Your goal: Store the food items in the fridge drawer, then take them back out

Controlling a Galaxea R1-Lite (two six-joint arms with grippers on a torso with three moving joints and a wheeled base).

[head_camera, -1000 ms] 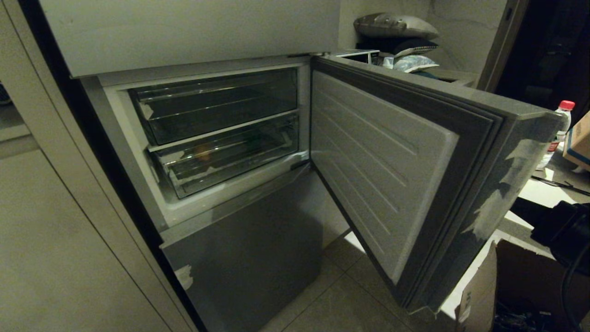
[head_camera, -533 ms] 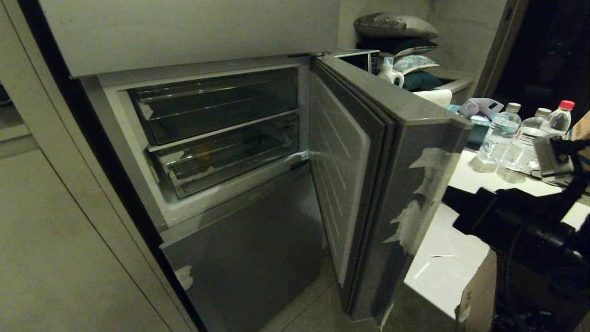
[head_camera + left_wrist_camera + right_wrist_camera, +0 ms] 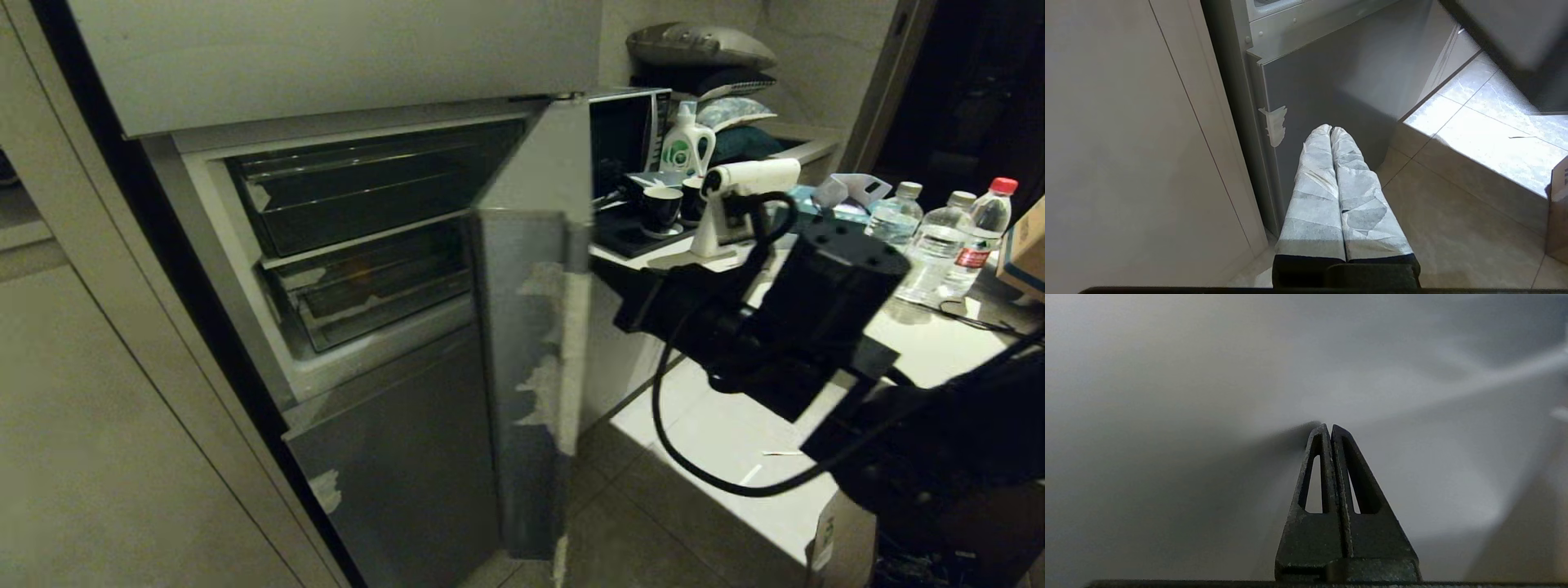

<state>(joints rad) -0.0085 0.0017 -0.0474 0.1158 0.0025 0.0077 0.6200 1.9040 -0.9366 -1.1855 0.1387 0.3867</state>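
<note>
The fridge door stands about half-swung across the open compartment, with the right arm reaching in from the right behind it. The right tool, its 2 fingers pressed together and pinching nothing, has its tips at or just off the door's grey face; contact cannot be told for certain. If the push runs off-centre or the tips slide on the smooth panel, the arm may skid past the door edge, and its loose black cable could catch that edge.

The fridge drawer, the lower of 2 clear bins, sits pushed into the compartment, partly hidden by the door. If its front lip stands proud of the frame, the door would strike it and spring back rather than seal.

The left tool, wrapped fingers pressed together and empty, hangs low near the lower fridge panel, clear of the door's path.
</note>
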